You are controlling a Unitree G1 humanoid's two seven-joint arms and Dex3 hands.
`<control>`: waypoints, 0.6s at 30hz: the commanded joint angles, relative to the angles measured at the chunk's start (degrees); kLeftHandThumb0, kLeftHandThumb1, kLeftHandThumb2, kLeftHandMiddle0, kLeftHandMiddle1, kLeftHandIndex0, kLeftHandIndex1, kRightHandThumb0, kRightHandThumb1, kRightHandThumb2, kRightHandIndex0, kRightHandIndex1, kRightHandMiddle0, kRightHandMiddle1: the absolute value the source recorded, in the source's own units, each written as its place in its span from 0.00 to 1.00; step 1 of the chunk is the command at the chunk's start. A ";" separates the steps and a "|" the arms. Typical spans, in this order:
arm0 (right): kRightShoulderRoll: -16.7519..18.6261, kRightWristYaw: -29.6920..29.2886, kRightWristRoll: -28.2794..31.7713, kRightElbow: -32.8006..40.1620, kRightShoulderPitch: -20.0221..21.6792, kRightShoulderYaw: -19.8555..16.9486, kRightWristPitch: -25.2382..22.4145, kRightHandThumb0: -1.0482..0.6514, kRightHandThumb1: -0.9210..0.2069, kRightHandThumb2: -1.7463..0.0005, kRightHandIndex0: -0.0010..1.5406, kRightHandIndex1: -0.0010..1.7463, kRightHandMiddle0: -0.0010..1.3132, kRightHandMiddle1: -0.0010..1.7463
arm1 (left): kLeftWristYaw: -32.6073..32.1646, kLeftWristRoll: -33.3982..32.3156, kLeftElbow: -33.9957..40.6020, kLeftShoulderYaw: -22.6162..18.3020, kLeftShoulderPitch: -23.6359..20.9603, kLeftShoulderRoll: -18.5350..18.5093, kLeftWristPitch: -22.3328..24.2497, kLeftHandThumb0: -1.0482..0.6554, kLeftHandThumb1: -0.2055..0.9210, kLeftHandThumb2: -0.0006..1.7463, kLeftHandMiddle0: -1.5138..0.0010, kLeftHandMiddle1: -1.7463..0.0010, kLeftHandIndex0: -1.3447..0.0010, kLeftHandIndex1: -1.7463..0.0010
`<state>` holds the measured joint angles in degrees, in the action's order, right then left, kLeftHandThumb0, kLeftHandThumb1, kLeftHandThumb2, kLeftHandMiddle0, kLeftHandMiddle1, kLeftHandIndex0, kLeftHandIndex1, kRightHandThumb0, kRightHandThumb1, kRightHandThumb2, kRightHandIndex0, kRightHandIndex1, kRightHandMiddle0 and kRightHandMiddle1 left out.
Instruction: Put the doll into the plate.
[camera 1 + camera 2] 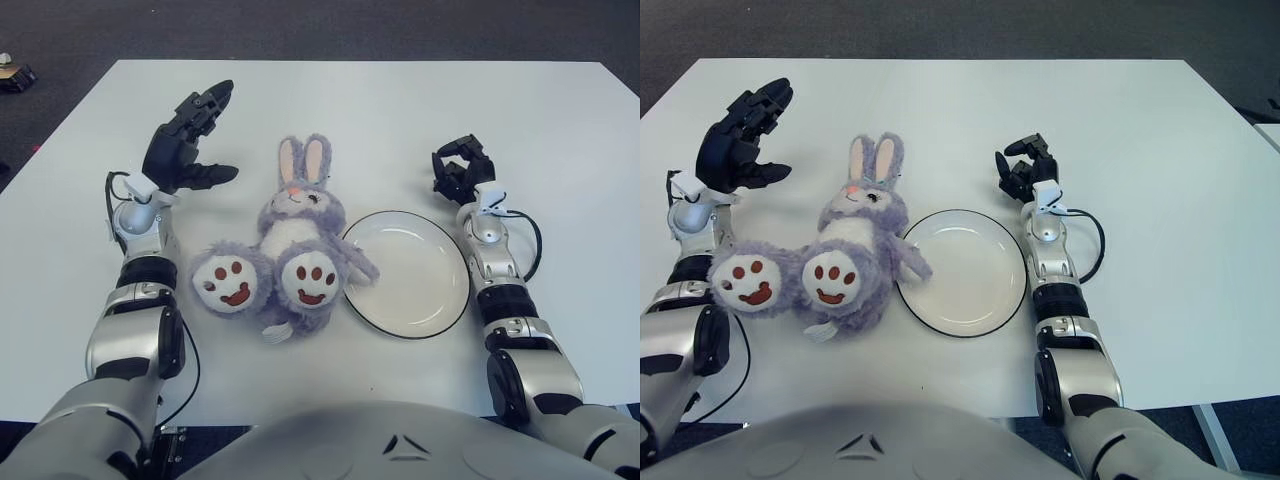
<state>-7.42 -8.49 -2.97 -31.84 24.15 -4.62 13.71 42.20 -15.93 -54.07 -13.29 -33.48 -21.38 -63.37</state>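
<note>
- One doll [295, 245]: a purple-grey plush rabbit, lying on its back on the white bench [380, 110], ears pointing away, two white foot soles with red paw marks facing the camera.
- Just left of the plate [415, 275], one plush arm over the near-left rim, touching it; body itself outside the dish.
- Small pale tag or tail poking out under the near foot, too small to tell which.
- One plate: white, dark-rimmed, nothing inside it.
- Two robot hands in all. Left robot hand [187, 140] raised up-left of the doll's head, apart from it, fingers spread wide, gripping nothing.
- Right robot hand [458, 170] beyond the plate's far-right edge, fingers curled in, apparently around nothing; whether resting on the bench hard to judge.
- Both forearms cut off at the bottom by the grey torso.
- One small object [14, 74] on the dark floor at far left, cropped by the edge.
</note>
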 commanded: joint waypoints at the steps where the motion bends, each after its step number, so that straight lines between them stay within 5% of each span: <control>1: 0.08 0.04 -0.95 -2.50 -2.09 0.49 -3.94 0.40 0.10 0.68 0.56 1.00 0.29 0.93 | 3.22 0.67 -0.22 1.98 -1.75 -1.51 -5.94 0.06 0.91 0.00 0.87 1.00 0.82 0.94; 18: -0.06 -0.14 -1.18 -2.99 -1.90 0.56 -4.08 0.40 0.09 0.68 0.55 1.00 0.28 0.93 | 2.40 7.54 -5.43 7.02 -3.82 -4.28 -16.27 0.09 0.90 0.00 0.88 1.00 0.88 0.97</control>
<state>-7.46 -8.60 -3.14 -32.11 24.69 -4.50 13.07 45.35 -9.66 -58.56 -7.29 -36.27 -24.61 -78.45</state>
